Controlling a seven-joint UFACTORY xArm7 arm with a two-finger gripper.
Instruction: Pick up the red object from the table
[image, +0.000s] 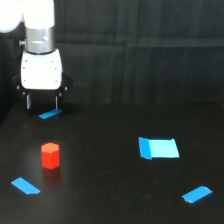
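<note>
Red object (50, 155) upright on the black table (110, 190); spread fingers (28, 101) well above, apart, empty

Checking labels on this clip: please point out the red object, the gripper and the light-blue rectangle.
red object (50, 155), exterior view, front face of the block.
gripper (43, 102), exterior view, gap midway between the two dark fingertips.
light-blue rectangle (161, 148), exterior view, centre of the patch.
</note>
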